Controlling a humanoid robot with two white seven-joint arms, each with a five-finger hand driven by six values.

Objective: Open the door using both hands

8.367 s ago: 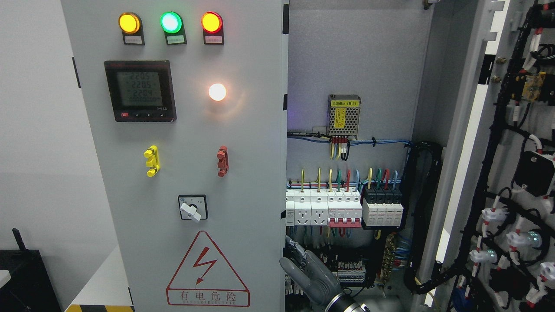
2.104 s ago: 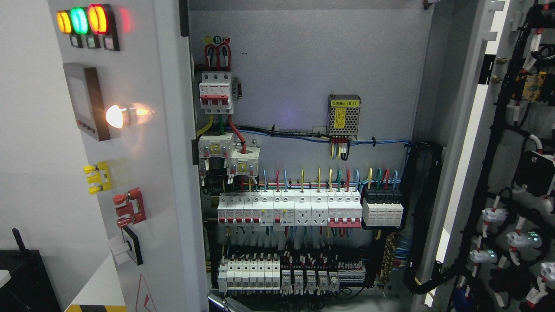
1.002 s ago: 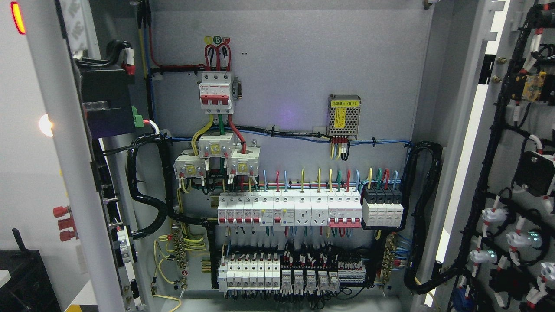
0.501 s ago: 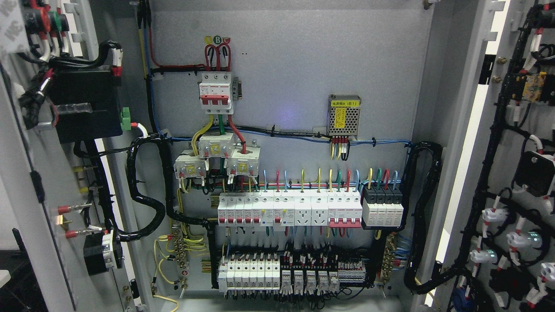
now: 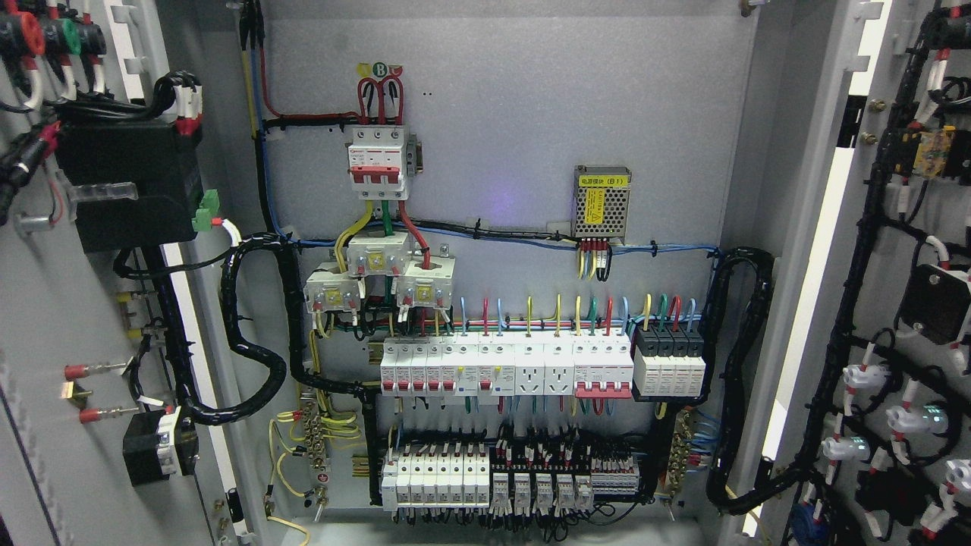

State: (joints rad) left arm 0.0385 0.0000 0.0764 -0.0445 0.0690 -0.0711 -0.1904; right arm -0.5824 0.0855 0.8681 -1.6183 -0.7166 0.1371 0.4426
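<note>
Both grey metal doors of the electrical cabinet are seen swung wide: the left door (image 5: pixel 83 303), its inner face carrying black wiring looms, at the picture's left, and the right door (image 5: pixel 903 303), strung with cable harnesses, at the picture's right. Between them the grey back panel (image 5: pixel 516 114) is exposed, with its rows of white circuit breakers (image 5: pixel 504 368). Neither robot hand is in view, so the state of the fingers cannot be told. The opening step is judged all but complete. Little more is thought to be called for than a last nudge outward, if any, and both arms kept clear of the exposed wiring.
</note>
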